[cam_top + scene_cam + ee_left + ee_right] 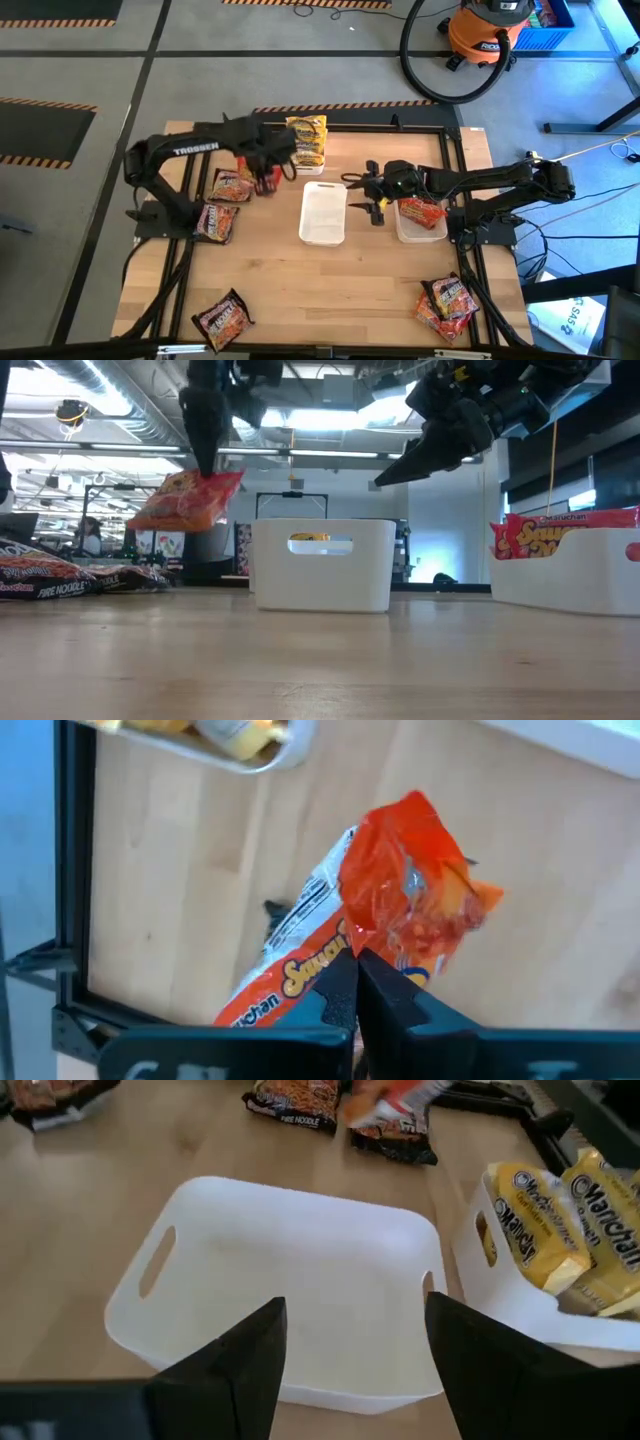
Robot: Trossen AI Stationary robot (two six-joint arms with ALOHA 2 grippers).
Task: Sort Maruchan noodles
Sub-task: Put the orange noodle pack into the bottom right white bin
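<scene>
High view: left gripper (268, 172) pinched shut on red-orange packet (266, 181), lifted off table, long axis hanging below fingers. White tray (421, 232) lies far right; right gripper (374, 187) nearer, fingers spread, empty, over middle tray (322, 228).

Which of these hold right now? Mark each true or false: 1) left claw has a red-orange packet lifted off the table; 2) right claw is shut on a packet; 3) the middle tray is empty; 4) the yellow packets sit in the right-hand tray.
1) True. The left claw is shut on a red-orange packet, which hangs clear of the table in the low view.
2) False. The right claw is open and holds nothing, hovering over the middle tray.
3) True. Nothing shows inside it.
4) False. The yellow packets sit in the far tray; the right-hand tray holds a red-orange packet.
</scene>
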